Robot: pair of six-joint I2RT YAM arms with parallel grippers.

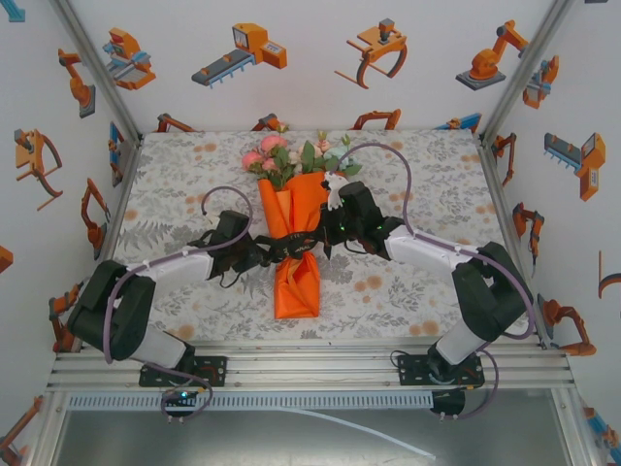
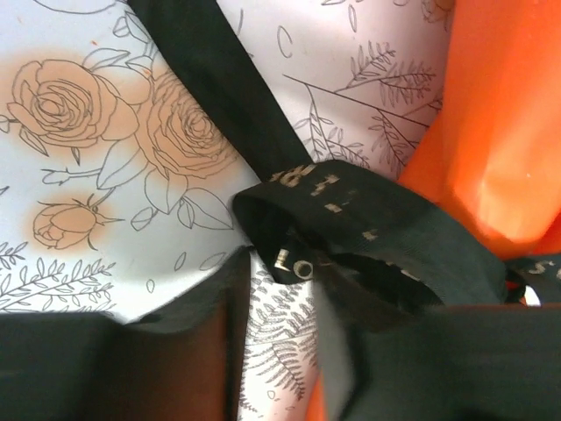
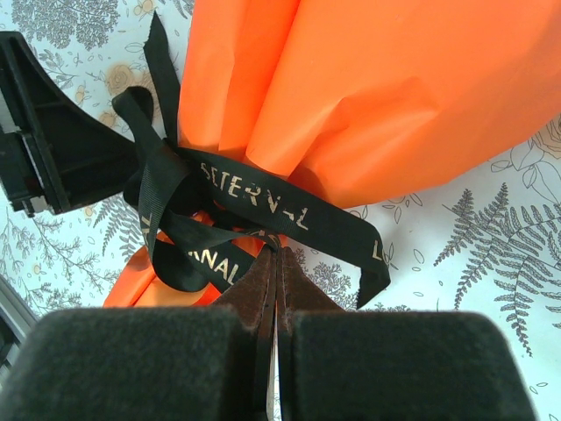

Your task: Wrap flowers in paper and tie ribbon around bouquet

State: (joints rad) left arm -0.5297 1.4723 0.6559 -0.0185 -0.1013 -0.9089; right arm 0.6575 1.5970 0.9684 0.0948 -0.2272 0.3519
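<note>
The bouquet lies in the middle of the table, its flowers (image 1: 281, 155) pointing to the far side and the orange paper (image 1: 299, 282) wrapped round the stems as a cone. The black ribbon (image 1: 296, 243) circles the cone's narrow waist. My right gripper (image 3: 279, 254) is shut on the ribbon (image 3: 263, 203), pinching a strand at the right side of the waist. On the cone's left side, my left gripper (image 2: 285, 298) has its jaws apart, with black ribbon in the gap. A ribbon loop (image 2: 368, 210) lies over its right finger, next to the paper (image 2: 500, 132). From above, left gripper (image 1: 270, 250) and right gripper (image 1: 325, 236) flank the waist.
A leaf-and-flower printed tablecloth (image 1: 408, 282) covers the table. White walls with orange robot prints close in the back and sides, with slanted metal posts (image 1: 97, 68) at the corners. A metal rail (image 1: 310, 369) runs along the near edge. Purple-grey cables (image 1: 403, 170) arc above both arms.
</note>
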